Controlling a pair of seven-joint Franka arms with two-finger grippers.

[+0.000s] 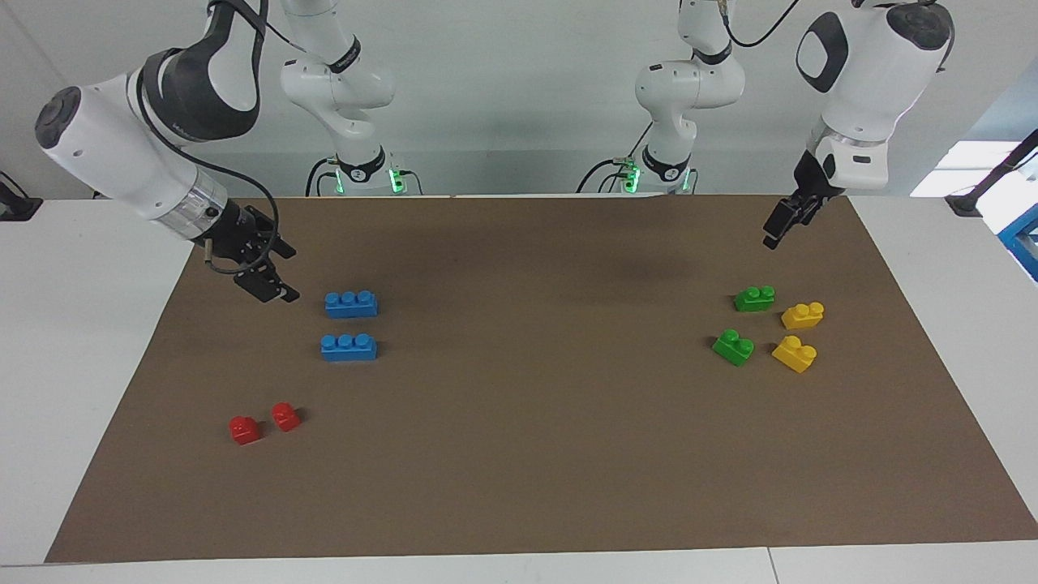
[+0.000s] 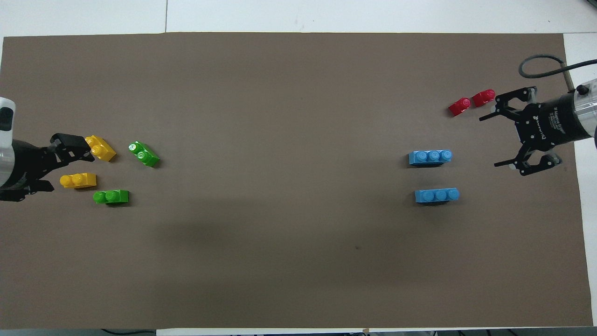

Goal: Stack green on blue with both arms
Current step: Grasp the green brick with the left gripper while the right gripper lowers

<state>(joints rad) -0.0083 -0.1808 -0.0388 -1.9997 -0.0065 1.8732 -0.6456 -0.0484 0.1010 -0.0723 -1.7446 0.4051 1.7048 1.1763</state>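
Both claws hang open and empty: left claw [image 1: 777, 229] over green brick [image 1: 754, 298], right claw [image 1: 268, 285] beside blue brick [image 1: 351, 303]; both bricks look light, rigid, best pinched across their flat sides.

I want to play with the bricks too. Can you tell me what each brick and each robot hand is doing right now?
Left gripper: open, empty, in the air over the mat near the green bricks.
Right gripper: open, empty, in the air near the blue bricks.
Green bricks: lying loose, unstacked.
Blue bricks: flat, studs up, nothing on them.
Yellow bricks: lying loose.
Red bricks: lying side by side.
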